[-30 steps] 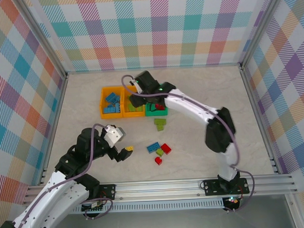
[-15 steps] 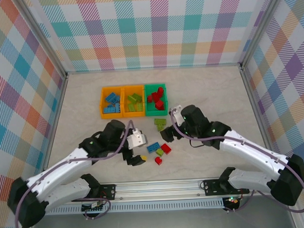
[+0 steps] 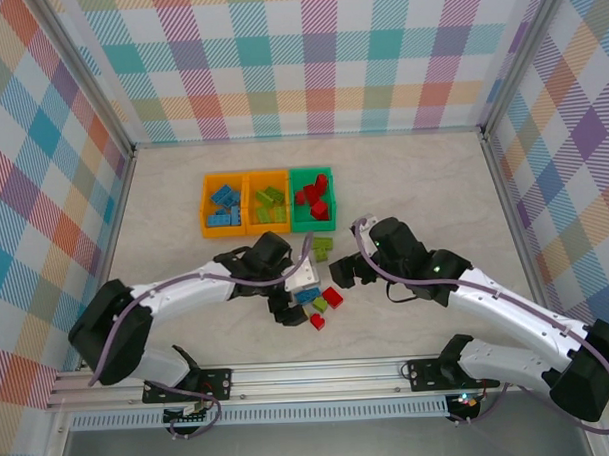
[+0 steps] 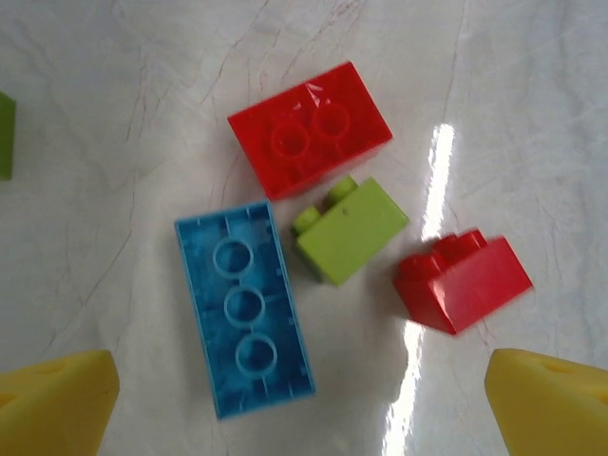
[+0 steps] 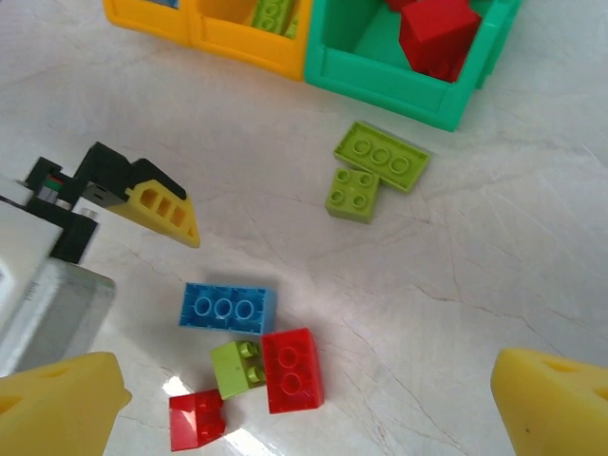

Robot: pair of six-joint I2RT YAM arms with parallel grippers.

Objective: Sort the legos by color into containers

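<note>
Legos (image 4: pixel 242 309) clustered beneath left gripper (image 4: pixel 304 407)

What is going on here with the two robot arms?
The arms sort plastic studded bricks by colour into three joined bins: blue and lime in the orange bins, red in the green bin. The open, empty left gripper hangs over a loose cluster: one blue brick, two red bricks, one lime brick. The right gripper, also open, is close by. Two more lime bricks lie nearer the bins.
</note>
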